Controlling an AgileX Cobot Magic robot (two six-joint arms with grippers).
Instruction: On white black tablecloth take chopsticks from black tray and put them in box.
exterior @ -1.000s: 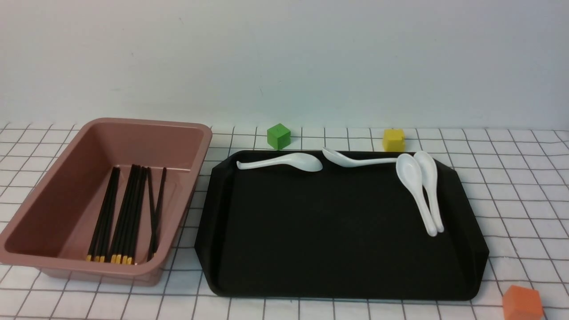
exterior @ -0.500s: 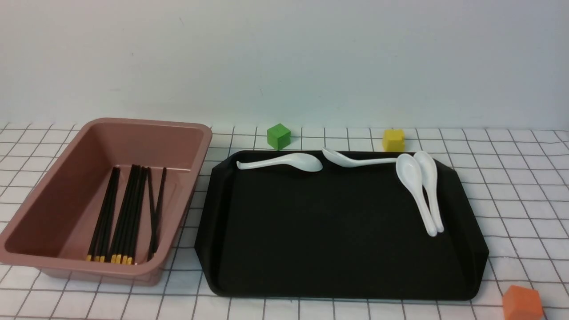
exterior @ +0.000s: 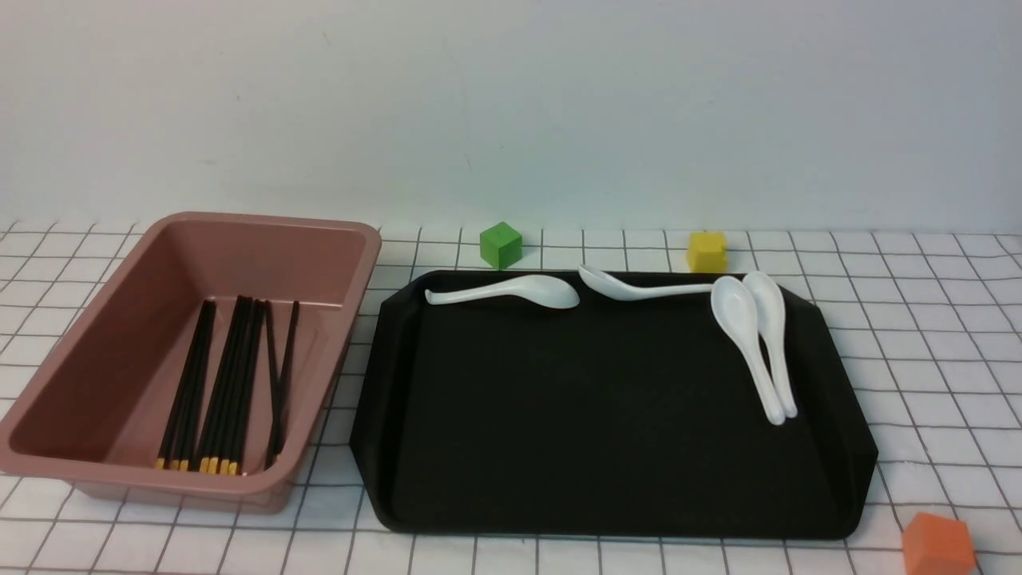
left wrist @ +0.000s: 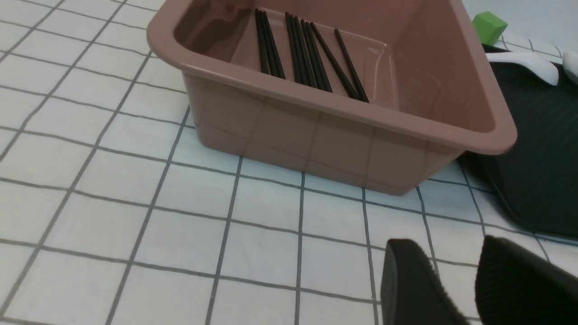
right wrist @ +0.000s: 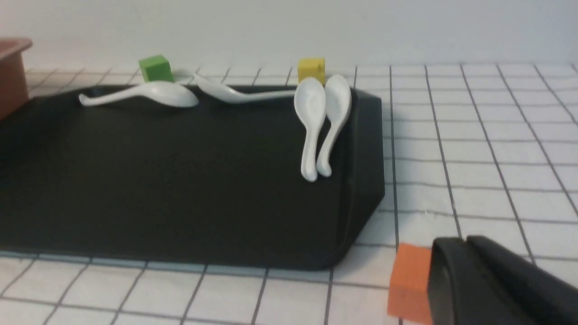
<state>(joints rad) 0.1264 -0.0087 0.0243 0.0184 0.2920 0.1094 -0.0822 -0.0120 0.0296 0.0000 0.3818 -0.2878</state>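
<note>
Since the chopsticks (exterior: 227, 383) all lie in the box (exterior: 263, 224) by the counter's left edge, yellow tips toward the near edge, the black tray (exterior: 599, 415) mid-counter holds only white spoons (exterior: 511, 291), so task looks done imo. The left gripper (left wrist: 447, 255) hangs empty w/ fingers apart over the tablecloth (left wrist: 113, 216) near the front-left corner; the right gripper (right wrist: 465, 246) looks closed on nothing by the front-right corner. Sticks are prob light, stiff, slick & apt to roll: pinch across mid-shaft if regrasping.
</note>
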